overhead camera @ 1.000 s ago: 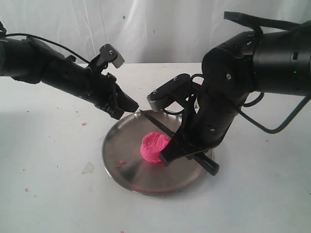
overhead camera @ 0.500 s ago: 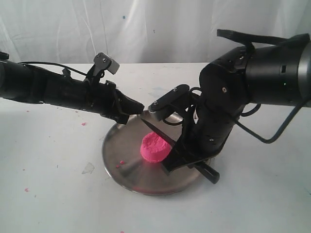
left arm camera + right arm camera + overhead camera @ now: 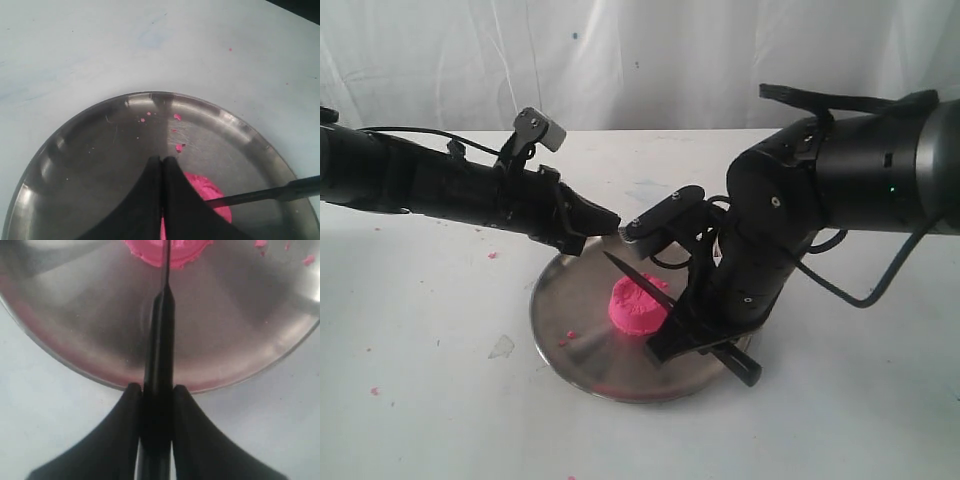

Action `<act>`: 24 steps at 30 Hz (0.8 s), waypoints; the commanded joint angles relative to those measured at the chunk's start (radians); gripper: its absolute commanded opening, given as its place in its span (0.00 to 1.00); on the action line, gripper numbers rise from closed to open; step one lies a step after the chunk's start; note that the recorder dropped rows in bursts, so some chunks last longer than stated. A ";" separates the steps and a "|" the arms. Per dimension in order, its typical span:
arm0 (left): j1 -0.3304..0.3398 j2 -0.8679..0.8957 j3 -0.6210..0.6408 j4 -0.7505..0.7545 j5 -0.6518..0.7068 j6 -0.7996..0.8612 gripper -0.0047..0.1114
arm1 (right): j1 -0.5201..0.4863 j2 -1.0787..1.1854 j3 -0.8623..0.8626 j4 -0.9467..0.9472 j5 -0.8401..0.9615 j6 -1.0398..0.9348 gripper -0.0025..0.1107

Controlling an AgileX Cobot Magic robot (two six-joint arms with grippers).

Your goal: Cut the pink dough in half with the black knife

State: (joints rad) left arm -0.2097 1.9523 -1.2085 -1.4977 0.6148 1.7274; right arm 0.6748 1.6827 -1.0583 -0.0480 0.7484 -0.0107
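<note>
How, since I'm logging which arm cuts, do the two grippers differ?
The right gripper is shut on the knife; the left gripper is shut on nothing. The right gripper sits over the plate near its rim; the left gripper is over the plate too. Both are black, pointing at the dough.

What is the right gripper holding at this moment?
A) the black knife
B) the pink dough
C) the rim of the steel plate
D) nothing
A: in the right wrist view the right gripper is closed on the handle of the black knife, whose blade reaches to the pink dough.
</note>
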 commanded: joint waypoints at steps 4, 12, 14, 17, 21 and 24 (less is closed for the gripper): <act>-0.005 -0.007 0.009 -0.021 0.032 0.005 0.04 | -0.006 0.038 0.004 0.004 -0.047 -0.012 0.02; -0.045 0.068 0.010 -0.004 -0.003 0.005 0.04 | -0.006 0.040 0.004 0.004 -0.053 -0.012 0.02; -0.045 0.082 0.010 -0.004 -0.003 0.005 0.04 | -0.006 0.040 0.004 0.004 -0.055 -0.012 0.02; -0.045 0.115 0.010 -0.004 -0.001 0.005 0.04 | -0.006 0.040 0.004 0.002 -0.059 -0.012 0.02; -0.045 0.131 0.010 -0.004 -0.001 0.005 0.04 | -0.006 0.040 0.002 0.000 -0.064 -0.012 0.02; -0.045 0.131 0.010 -0.006 -0.001 0.005 0.04 | -0.006 0.043 0.002 -0.011 -0.073 -0.012 0.02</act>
State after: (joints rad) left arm -0.2510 2.0752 -1.2069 -1.5251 0.6101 1.7274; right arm 0.6748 1.7262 -1.0583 -0.0425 0.6995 -0.0120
